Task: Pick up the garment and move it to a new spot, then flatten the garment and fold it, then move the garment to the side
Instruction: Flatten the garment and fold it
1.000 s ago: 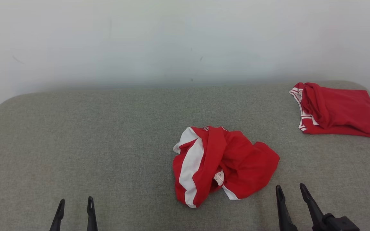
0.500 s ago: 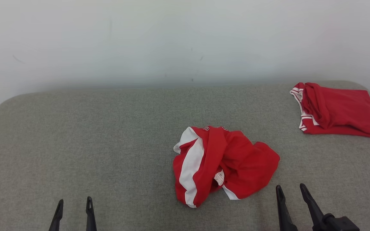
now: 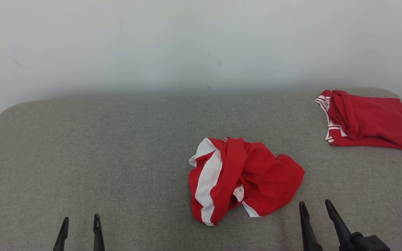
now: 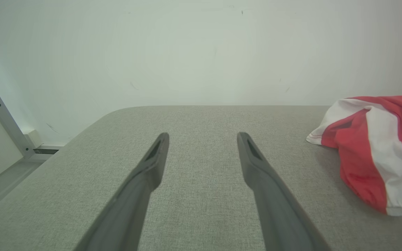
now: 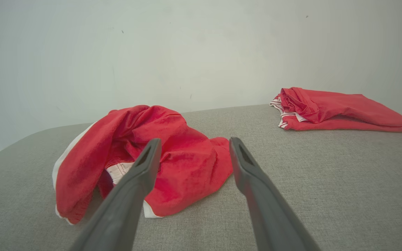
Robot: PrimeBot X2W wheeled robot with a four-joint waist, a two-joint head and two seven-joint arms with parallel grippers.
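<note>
A crumpled red garment with white stripes lies in a heap near the middle of the grey padded table. From the left wrist it sits at the right edge; from the right wrist it is just beyond the fingers. My left gripper is open at the lower left, far from the cloth, with nothing between its fingers. My right gripper is open at the lower right, a short way right of and nearer than the heap.
A second red garment, folded flat, rests at the table's far right corner. A pale wall runs behind the table. The left wrist view shows the table's rounded left edge, a metal rail and floor beyond it.
</note>
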